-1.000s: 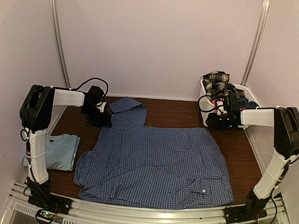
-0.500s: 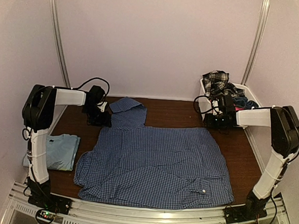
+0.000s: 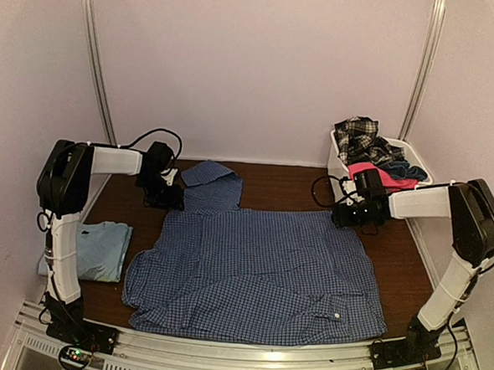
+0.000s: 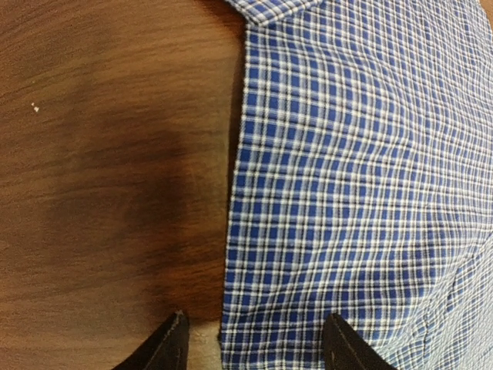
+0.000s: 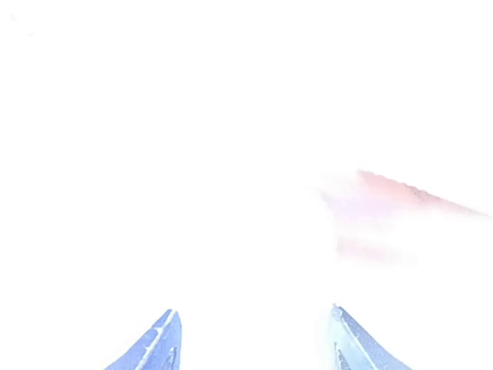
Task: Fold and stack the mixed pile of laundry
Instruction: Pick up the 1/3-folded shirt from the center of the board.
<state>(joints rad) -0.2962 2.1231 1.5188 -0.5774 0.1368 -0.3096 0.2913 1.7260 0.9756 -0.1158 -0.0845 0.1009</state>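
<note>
The left tool [image 3: 166,197] [image 4: 256,348] is spread wide, its jaws standing either side of the hem of the blue small-check shirt [image 3: 254,269] [image 4: 362,193]: one jaw is over bare wood, the other over the cloth. It grips nothing. Whether the jaws touch the bench [image 3: 289,183] [image 4: 108,177] cannot be told from the wrist view, which cuts them off at the bottom edge.

The right tool [image 3: 347,215] [image 5: 253,343] is also spread, with nothing seen between its jaws. Its wrist view is washed out almost to white; only the two jaw tips and a faint pinkish streak to the right can be made out, and what that streak is I cannot tell. From above, this tool sits low near the shirt's far right corner, just in front of the white basket [image 3: 339,167].

The shirt lies spread flat across the middle of the bench, with one part turned up at its far left beside the left tool. A light blue T-shirt [image 3: 100,250] lies folded at the left edge, partly hidden behind the left arm. The basket at the far right holds a black-white plaid piece [image 3: 357,135] heaped on top, a hot pink piece [image 3: 374,171] draped over the near rim, and dark navy pieces [image 3: 404,170] behind it.
</note>
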